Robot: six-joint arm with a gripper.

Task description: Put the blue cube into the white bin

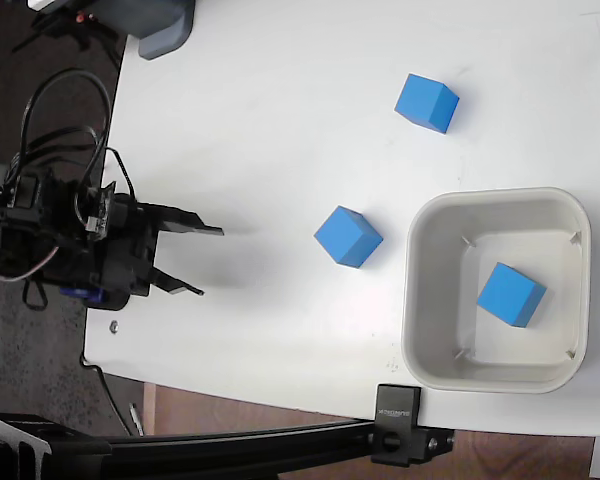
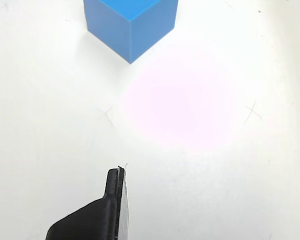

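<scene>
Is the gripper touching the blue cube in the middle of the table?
Apart. The fixed view shows bare white table between the open gripper and the middle blue cube.

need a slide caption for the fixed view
Open tool at table's left edge; one blue cube in the white bin, two on the table.

You see a smooth matt blue cube (image 1: 348, 237), a shiny plastic white bin (image 1: 497, 202), and a smooth white bench (image 1: 270, 120).

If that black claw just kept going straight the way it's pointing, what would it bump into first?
Probably the middle blue cube on the table, just short of the white bin. The open gripper points right in the fixed view, roughly in line with it; height is hard to judge.
</scene>
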